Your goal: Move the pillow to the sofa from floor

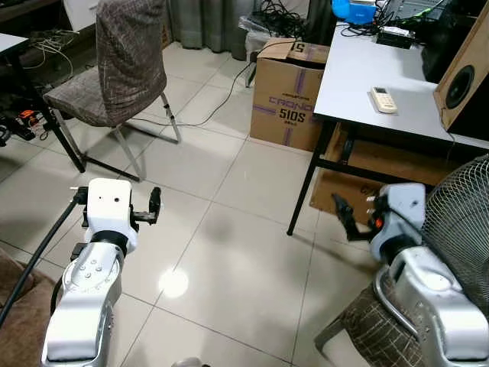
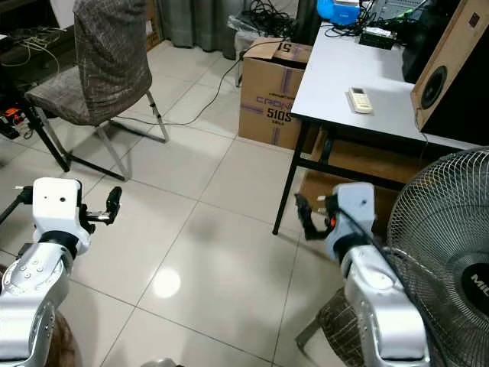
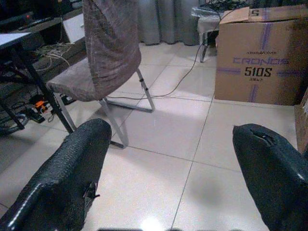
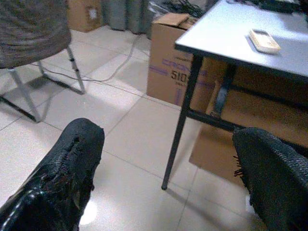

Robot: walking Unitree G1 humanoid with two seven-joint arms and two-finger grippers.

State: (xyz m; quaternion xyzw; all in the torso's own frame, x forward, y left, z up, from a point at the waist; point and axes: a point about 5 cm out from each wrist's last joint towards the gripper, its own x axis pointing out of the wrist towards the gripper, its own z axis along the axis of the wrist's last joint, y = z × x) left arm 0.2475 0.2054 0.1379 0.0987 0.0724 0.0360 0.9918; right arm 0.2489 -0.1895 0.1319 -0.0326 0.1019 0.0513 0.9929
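Jaws apart on left gripper (image 3: 168, 163), right gripper (image 4: 163, 168); pillow possibly off-frame.

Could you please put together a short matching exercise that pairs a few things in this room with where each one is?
Things:
1. remote control
2. cardboard box
3. chair
4. fan

Places:
A. on the tiled floor beside the table's left end
B. on the white table top
C. close by the robot's right arm
D. across the floor ahead of the left gripper

Pairs: 1-B, 2-A, 3-D, 4-C

Both the left gripper and the right gripper are held out open over the floor, holding nothing.
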